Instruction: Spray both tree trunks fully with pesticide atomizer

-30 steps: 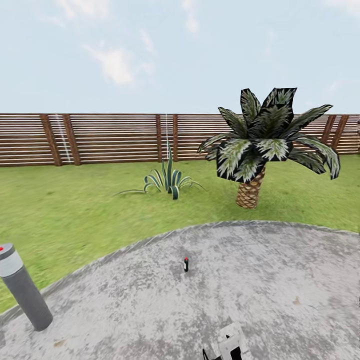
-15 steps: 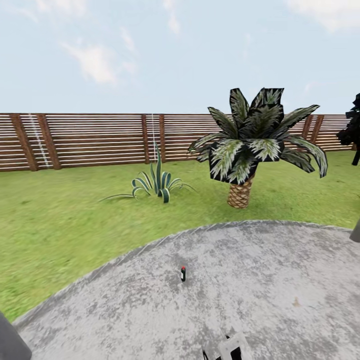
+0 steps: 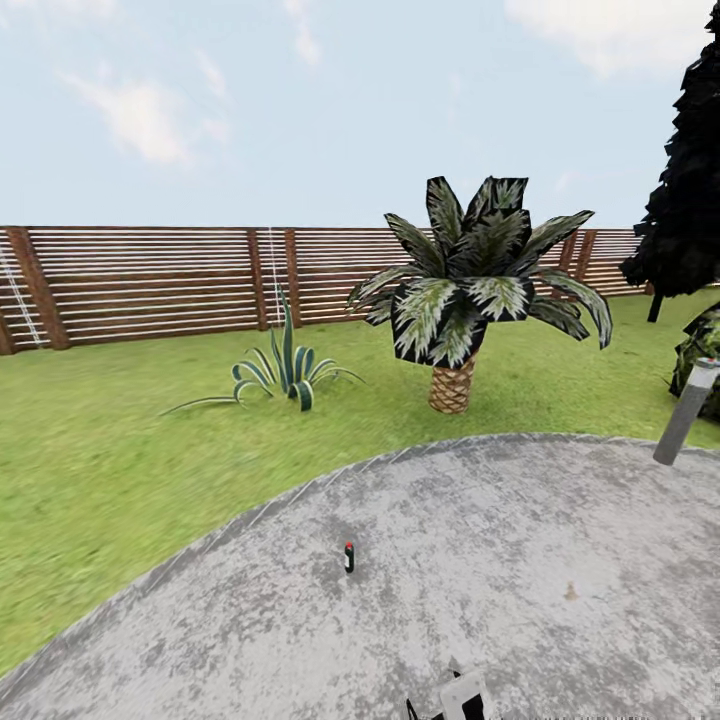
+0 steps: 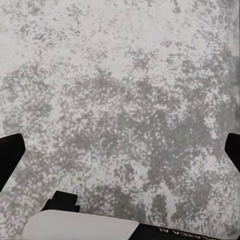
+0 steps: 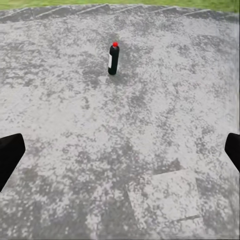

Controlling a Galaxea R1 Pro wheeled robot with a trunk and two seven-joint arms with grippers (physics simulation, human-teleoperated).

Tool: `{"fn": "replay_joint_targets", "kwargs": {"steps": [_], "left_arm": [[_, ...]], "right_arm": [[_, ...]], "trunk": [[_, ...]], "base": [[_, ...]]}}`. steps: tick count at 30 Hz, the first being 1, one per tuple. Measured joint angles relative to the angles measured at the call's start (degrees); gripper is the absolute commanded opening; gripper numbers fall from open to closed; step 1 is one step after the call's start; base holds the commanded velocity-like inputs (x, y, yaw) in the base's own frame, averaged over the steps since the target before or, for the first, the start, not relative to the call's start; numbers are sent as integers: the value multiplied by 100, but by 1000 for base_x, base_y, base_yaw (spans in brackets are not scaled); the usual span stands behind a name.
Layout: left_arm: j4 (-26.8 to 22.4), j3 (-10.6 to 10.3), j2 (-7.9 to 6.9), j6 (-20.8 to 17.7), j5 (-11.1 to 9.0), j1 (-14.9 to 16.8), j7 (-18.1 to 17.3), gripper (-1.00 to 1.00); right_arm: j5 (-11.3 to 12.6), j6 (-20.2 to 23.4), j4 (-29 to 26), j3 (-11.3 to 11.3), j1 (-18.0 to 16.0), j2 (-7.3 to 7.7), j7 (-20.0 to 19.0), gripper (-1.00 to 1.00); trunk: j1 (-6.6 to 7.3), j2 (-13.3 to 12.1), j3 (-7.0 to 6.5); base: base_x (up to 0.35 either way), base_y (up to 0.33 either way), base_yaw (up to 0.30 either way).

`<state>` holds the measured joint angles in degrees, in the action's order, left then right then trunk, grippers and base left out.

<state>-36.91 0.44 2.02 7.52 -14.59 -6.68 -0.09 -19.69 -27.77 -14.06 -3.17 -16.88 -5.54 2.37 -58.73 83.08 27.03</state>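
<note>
The pesticide atomizer (image 3: 348, 557) is a small dark bottle with a red dot on top, standing upright on the grey paved floor (image 3: 500, 600) a short way ahead of me. In the right wrist view the pesticide atomizer (image 5: 113, 59) stands well beyond my right gripper (image 5: 120, 152), which is open with its black fingertips (image 5: 10, 156) wide apart and nothing between them. My left gripper (image 4: 120, 155) is open too, over bare pavement. The two trees and their trunks are in view.
Lawn (image 3: 120, 450) rings the paved circle, with the brown slat fence (image 3: 150, 285) behind it. A short palm (image 3: 455, 300) and a spiky agave (image 3: 285, 370) stand on the grass. A dark cypress (image 3: 690, 200) and a grey bollard (image 3: 685, 410) are at the right.
The camera has turned right, so the whole picture shifted left: the grey bollard at the left has gone, and the cypress and another bollard have come in at the right. The atomizer stands where it was.
</note>
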Motion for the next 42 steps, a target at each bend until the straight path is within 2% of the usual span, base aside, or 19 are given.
{"fn": "replay_joint_targets", "kwargs": {"steps": [11, 35, 42], "left_arm": [[0, 0, 0, 3, 0, 0, 0, 100], [0, 0, 0, -4, 0, 0, 0, 100], [0, 0, 0, -4, 0, 0, 0, 100]], "right_arm": [[0, 0, -1, 0, 0, 0, 0, 100], [0, 0, 0, 1, 0, 0, 5, 100], [0, 0, 0, 1, 0, 0, 6, 100]], "trunk": [[0, 0, 0], [0, 0, 0], [0, 0, 0]], "base": [[60, 2, -152], [312, 0, -2], [145, 0, 0]]}}
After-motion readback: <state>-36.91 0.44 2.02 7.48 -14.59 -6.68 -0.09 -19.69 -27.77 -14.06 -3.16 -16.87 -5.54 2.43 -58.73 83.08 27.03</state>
